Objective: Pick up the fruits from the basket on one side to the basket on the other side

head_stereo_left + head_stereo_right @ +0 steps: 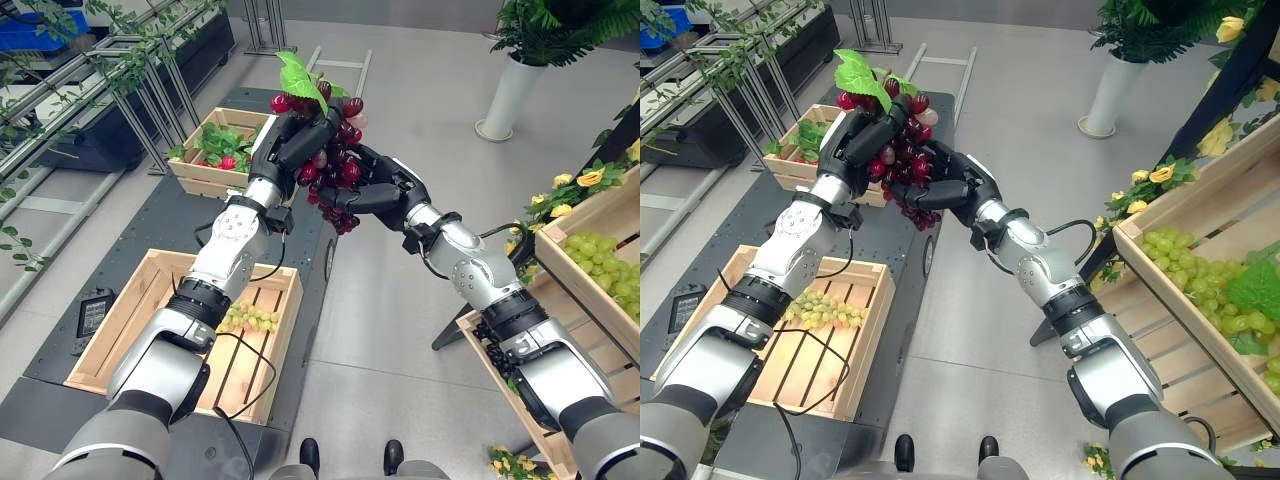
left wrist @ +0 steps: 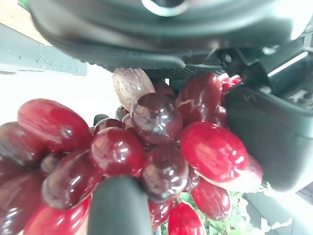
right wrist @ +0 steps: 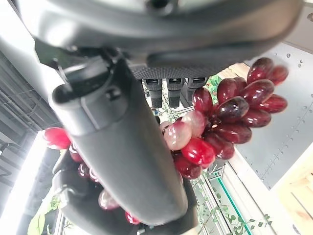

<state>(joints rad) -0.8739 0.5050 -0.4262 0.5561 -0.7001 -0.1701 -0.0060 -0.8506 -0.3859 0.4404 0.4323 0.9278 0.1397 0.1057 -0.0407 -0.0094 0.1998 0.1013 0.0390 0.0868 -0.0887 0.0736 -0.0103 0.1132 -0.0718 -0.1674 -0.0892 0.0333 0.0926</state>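
Note:
A bunch of red grapes (image 1: pixel 335 168) with a green leaf (image 1: pixel 300 75) hangs in the air above the dark platform, held by my left hand. My left hand (image 1: pixel 290 135) comes up from the left, its fingers curled over the top of the bunch. My right hand (image 1: pixel 385 190) reaches in from the right, and its fingers are open at the bunch's lower side. The left wrist view has the grapes (image 2: pixel 156 127) pressed against the palm. Past the thumb in the right wrist view the grapes (image 3: pixel 234 112) show. Below lies a wooden crate (image 1: pixel 150 275) with green grapes (image 1: pixel 248 318). A crate (image 1: pixel 570 275) at right holds more green grapes.
A far crate (image 1: pixel 200 178) with leaves and red fruit stands on the dark platform (image 1: pixel 318 250). A metal rack with vines (image 1: pixel 100 70) runs along the left. A white plant pot (image 1: pixel 510 95) is at the back right. Yellow flowers (image 1: pixel 580 182) edge the right crate.

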